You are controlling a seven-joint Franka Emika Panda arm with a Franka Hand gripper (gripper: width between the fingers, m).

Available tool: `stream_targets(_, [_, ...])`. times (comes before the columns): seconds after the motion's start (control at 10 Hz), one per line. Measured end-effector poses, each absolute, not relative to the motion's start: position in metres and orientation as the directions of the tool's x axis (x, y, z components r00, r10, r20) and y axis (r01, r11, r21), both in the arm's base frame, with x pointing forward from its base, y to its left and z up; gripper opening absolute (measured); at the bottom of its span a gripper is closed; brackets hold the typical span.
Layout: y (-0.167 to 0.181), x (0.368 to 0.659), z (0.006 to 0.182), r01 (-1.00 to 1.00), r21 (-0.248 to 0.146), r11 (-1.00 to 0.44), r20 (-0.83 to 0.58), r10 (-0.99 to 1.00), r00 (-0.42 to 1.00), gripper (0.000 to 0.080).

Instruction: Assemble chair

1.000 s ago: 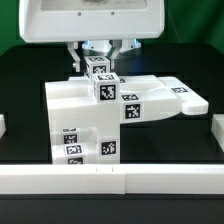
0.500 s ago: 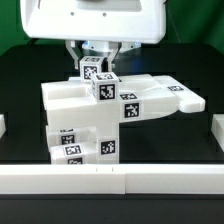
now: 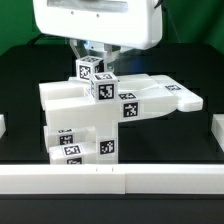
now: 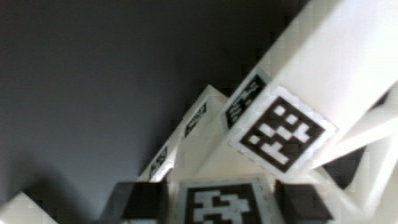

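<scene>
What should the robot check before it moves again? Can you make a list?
1. Claw around the small cube on top: ok, a finger sits on each side.
2. Cube really pinched tight: cannot tell.
3. Chair body resting flat on the black table: ok.
4. Cube straight on the chair: cannot tell; it looks slightly turned.
5. Front white rail away from the chair: ok.

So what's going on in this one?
A single robot arm is putting a white chair together on a black table. Its gripper is down on a small tagged cube at the top of the partly built body, fingers either side of it and apparently closed on it. The rest of the chair, blocky pieces with square tags, sits joined beneath, behind a low white rail at the front.
</scene>
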State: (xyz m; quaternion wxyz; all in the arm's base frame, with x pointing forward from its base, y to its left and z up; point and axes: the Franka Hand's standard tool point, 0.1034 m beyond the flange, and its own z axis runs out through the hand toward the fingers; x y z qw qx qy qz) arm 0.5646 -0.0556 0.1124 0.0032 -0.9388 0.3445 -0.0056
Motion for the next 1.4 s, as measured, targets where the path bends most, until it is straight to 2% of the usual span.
stream_targets(0.1, [-0.0544, 0.5650, 0.1124, -0.716, -0.016, -0.698, 0.005, -0.716, 0.698, 0.0282])
stream_targets(0.4, [-0.0538, 0.5649, 0.1120, -0.752, -0.017, -0.659, 0.003, -0.752, 0.659, 0.0282])
stream_targets(0.5, [-0.0539, 0.5648, 0.1120, -0.735, -0.015, -0.678, 0.005, -0.735, 0.678, 0.0455])
stream_targets(0.6, [-0.0534, 0.5648, 0.1119, -0.697, -0.014, -0.717, 0.005, -0.698, 0.717, 0.0578])
stream_targets(0.7, [-0.0530, 0.5648, 0.1119, -0.631, -0.013, -0.775, 0.007, -0.632, 0.775, 0.0578])
stream_targets(0.8, [-0.0532, 0.5649, 0.1120, -0.537, -0.010, -0.843, 0.009, -0.538, 0.843, 0.0642])
stream_targets(1.1, [-0.0560, 0.5649, 0.1123, -0.306, 0.000, -0.952, 0.012, -0.306, 0.952, 0.0647])
stream_targets(1.4, [-0.0568, 0.5648, 0.1123, -0.088, 0.004, -0.996, 0.012, -0.088, 0.996, 0.0649])
